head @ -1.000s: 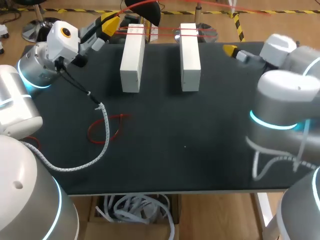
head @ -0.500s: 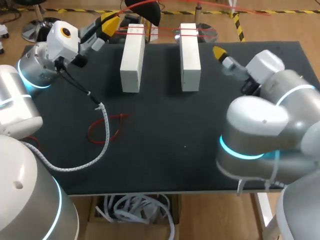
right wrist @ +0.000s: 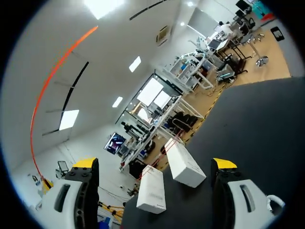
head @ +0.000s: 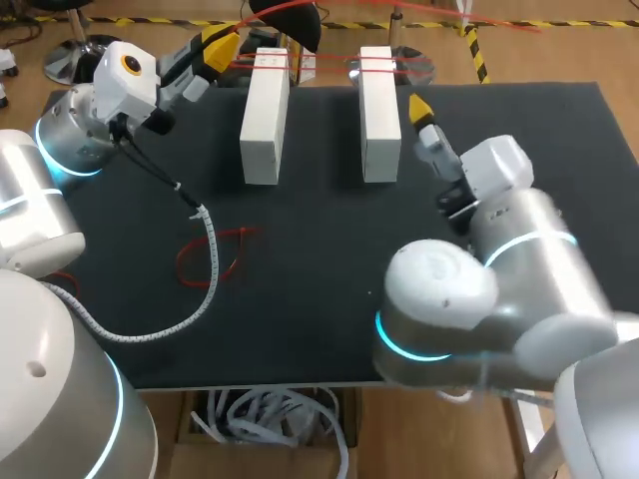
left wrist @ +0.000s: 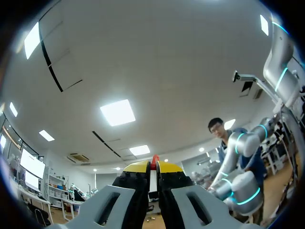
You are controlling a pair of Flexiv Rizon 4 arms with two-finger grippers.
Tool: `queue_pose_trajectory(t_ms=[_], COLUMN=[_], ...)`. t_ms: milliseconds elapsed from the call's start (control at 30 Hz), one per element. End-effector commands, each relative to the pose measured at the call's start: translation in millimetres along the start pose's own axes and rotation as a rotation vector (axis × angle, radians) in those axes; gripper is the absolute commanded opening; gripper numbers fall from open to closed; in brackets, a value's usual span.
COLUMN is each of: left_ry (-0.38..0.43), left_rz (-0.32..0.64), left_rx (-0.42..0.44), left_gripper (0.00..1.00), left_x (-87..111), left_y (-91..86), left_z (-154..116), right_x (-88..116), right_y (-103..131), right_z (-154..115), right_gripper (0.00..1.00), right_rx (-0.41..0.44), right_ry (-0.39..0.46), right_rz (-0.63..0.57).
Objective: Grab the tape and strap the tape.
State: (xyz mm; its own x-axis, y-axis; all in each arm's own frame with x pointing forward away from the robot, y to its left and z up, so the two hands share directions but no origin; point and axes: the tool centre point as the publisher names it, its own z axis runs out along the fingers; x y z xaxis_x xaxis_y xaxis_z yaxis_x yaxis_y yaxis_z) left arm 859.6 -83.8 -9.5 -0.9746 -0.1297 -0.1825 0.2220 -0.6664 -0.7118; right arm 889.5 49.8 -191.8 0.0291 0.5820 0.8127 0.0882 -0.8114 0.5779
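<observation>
Nearest on the black worktop (head: 329,309), toward my left, thin red tape (head: 228,234) lies in a slack loop. A white ribbed cable (head: 213,261) from my left arm crosses it. Further out, my right tool (right wrist: 155,164) hangs over the worktop just beside the right-hand one of two white rectangular blocks (head: 265,120). Its fingers stand wide apart with nothing between them, and both blocks lie ahead of it. Strands of the same red tape cross the far ends of the blocks. At the far left corner, my left tool (left wrist: 153,167) points upward, its fingers pressed together on a sliver of the tape.
</observation>
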Motion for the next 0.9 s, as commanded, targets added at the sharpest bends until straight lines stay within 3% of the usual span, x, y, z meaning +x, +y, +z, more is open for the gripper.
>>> queue_pose_trajectory(t_ms=[33, 333, 600, 900], left_ry=[-0.001, -0.001, -0.001, -0.001], left_rz=[0.002, 0.002, 0.002, 0.002], left_rx=[0.002, 0.002, 0.002, 0.002], left_gripper=[0.0, 0.0, 0.0, 0.0], left_x=[0.7, 0.7, 0.7, 0.7], left_y=[0.3, 0.3, 0.3, 0.3], left_z=[-0.3, -0.3, -0.3, -0.3], right_x=[4.8, 18.5, 28.5, 48.8], right_y=[-7.1, 1.2, 14.5, 28.5], right_z=[-8.2, -16.1, -18.8, -31.8], right_gripper=[1.0, 1.0, 1.0, 1.0], right_rx=[-0.223, -0.234, -0.205, -0.192], right_ry=[-0.003, 0.068, 0.04, 0.045], right_rz=[0.099, 0.325, 0.56, 0.629])
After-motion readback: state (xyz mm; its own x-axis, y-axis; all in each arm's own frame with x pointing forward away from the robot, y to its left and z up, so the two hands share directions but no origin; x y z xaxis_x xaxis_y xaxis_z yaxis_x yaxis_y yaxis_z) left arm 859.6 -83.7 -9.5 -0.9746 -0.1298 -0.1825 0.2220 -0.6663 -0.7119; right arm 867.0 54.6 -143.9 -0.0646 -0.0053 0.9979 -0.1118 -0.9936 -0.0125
